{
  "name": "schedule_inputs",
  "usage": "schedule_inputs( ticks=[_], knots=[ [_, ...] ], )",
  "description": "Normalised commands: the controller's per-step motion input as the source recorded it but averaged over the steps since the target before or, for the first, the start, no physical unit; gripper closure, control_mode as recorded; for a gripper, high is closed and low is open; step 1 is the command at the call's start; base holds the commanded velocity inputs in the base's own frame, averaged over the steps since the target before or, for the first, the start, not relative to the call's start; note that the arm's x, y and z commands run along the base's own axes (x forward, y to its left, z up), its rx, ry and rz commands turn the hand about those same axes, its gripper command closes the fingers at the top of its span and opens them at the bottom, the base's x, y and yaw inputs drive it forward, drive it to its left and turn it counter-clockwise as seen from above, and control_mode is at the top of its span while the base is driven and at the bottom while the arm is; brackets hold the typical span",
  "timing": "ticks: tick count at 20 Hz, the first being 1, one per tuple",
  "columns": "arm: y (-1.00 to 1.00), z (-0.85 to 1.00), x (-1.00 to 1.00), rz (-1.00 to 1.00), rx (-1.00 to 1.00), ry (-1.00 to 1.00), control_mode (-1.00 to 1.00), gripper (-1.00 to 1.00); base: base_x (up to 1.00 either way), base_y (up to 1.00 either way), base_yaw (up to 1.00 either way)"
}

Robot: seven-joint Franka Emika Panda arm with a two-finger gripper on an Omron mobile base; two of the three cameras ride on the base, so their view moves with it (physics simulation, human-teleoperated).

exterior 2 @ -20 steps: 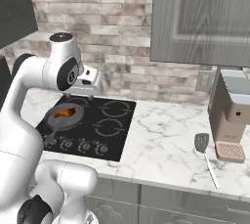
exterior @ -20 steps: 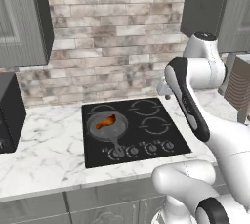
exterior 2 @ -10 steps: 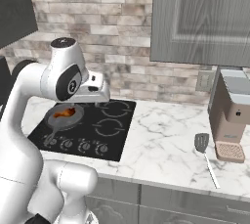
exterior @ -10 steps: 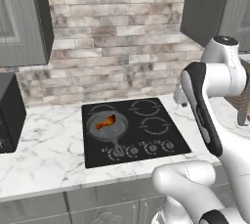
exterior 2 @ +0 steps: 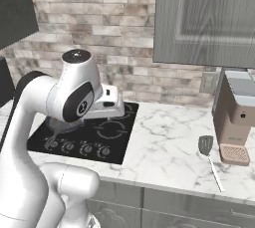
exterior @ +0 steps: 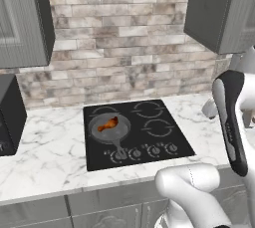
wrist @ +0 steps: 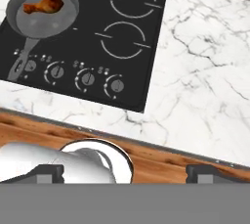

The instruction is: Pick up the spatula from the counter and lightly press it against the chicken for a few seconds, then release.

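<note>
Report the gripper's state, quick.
Gripper: open, holding nothing; the spatula lies on the counter.

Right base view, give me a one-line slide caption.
The spatula lies untouched on the counter beside the coffee machine, while the arm hangs over the cooktop.

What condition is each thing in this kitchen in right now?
spatula, lying flat on the counter, untouched.
chicken, sitting in the pan.
pan, on a cooktop burner, handle toward the knobs.
pincer, wide open, holding nothing.
upper cabinet, door shut.
</note>
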Motion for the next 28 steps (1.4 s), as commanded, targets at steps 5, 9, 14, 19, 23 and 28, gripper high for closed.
schedule_inputs(
  ticks=[5, 9, 14, 19, 23, 28],
  knots=[
    [-0.41, 0.0, -0.44, 0.04, 0.0, -0.01, -1.0, -1.0, 0.0, 0.0, 0.0],
    [-0.37, 0.0, -0.33, 0.0, 0.0, -0.01, -1.0, -1.0, 0.0, 0.0, 0.0],
    [-0.4, 0.0, -0.16, -0.01, 0.0, 0.0, -1.0, -1.0, 0.0, 0.0, 0.0],
    [-0.5, 0.0, -0.14, 0.0, 0.0, 0.0, -1.0, -1.0, 0.0, 0.0, 0.0],
    [-0.35, 0.0, -0.15, 0.0, 0.0, -0.01, -1.0, -1.0, 0.0, 0.0, 0.0],
    [-0.23, -0.04, -0.11, 0.0, 0.0, -0.02, -1.0, -1.0, 0.0, 0.0, 0.0]
  ],
)
